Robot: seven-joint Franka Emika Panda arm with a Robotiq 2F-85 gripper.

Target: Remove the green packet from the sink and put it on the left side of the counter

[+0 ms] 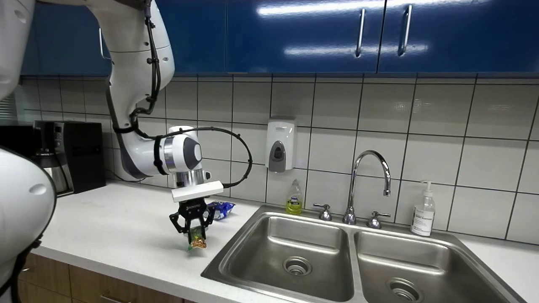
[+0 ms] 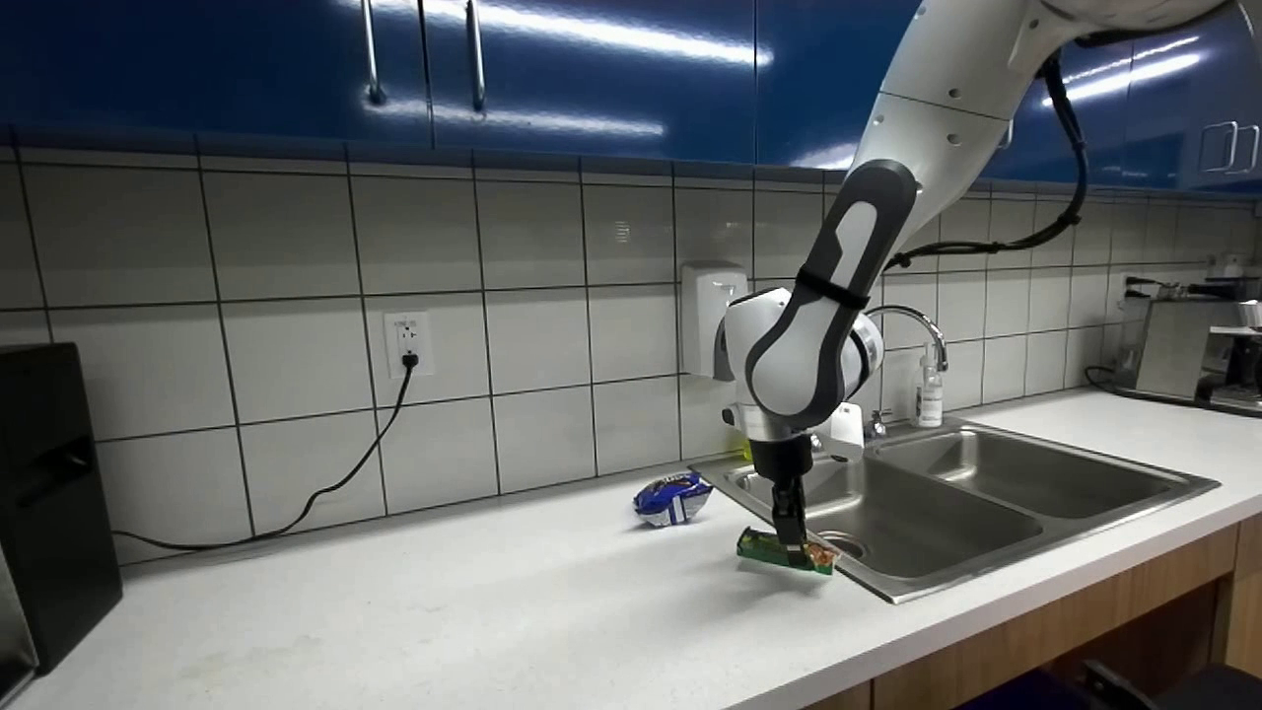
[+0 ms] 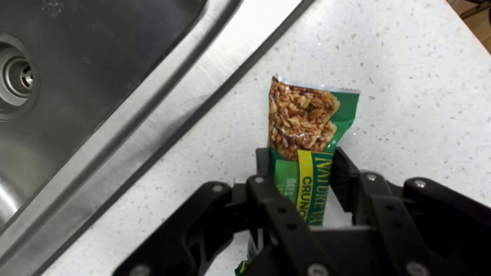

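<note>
Okay, clamped mid-length on flat green granola-bar packet [image 3: 303,149] with black two-finger gripper [image 1: 196,237], probably for balance; over off-white counter [image 2: 394,611], between front and back edges, beside stainless double-basin sink [image 1: 217,271].

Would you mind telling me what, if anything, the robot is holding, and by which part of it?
The green packet, pinched near its middle by its long sides between the fingers; both ends stick out.
</note>
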